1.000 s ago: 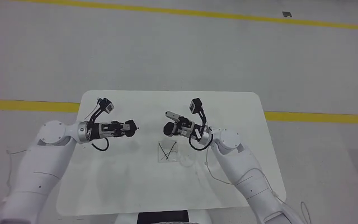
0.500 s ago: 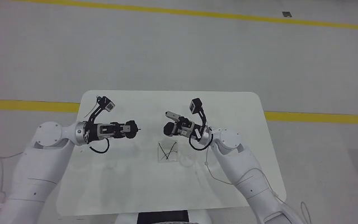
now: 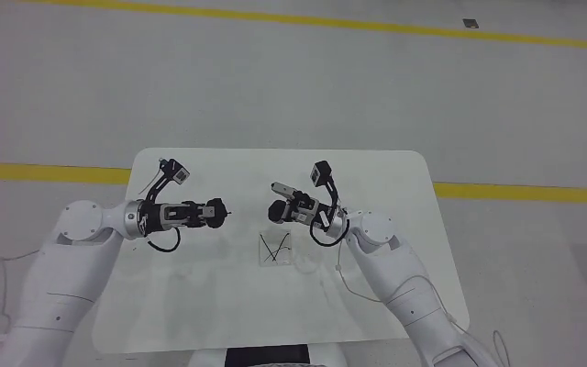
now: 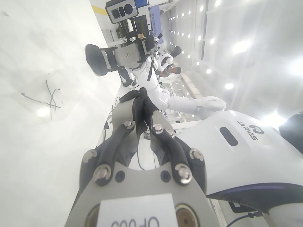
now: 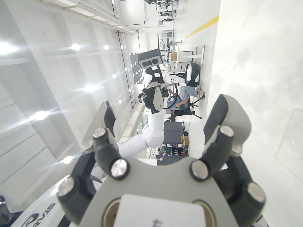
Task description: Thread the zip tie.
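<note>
Black zip ties [image 3: 275,249] lie crossed in a shallow clear tray [image 3: 275,261] at the table's middle front; the left wrist view has these zip ties [image 4: 51,98] flat on the tabletop. My left gripper [image 3: 221,209] hovers left of the tray with its fingers [image 4: 139,100] pressed shut; I cannot make out anything between them. My right gripper [image 3: 274,212] hovers just behind the tray, facing the left one across a short gap. Its fingers [image 5: 109,119] stand wide open around nothing.
The white table [image 3: 385,174] has rounded corners and bare surface on all sides of the tray. A corner of the clear tray [image 5: 291,138] lies beside my right gripper. Thin cables [image 3: 344,275] trail along the right arm.
The left arm shifted slightly, its gripper edging a little toward the right one. The right arm and the zip ties have not moved.
</note>
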